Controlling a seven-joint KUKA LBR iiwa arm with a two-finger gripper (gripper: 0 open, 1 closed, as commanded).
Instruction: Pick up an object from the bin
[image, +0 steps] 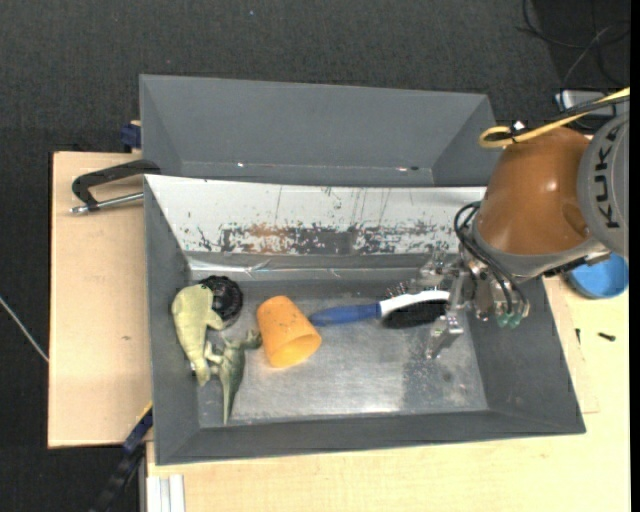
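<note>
My gripper (439, 306) is low at the right side of the bin floor and stands open. One finger (440, 338) points toward the front and the other sits near the back wall. Just left of the gap lies a brush (405, 311) with a black-and-white head and a blue handle running left. The right end of the brush head reaches in between the fingers. An orange cup (288, 332) lies on its side at the handle's left end.
A yellow-green soft toy (205, 335) and a black round thing (224, 296) lie at the bin's left wall. The arm with its orange cover hangs over the bin's right rim.
</note>
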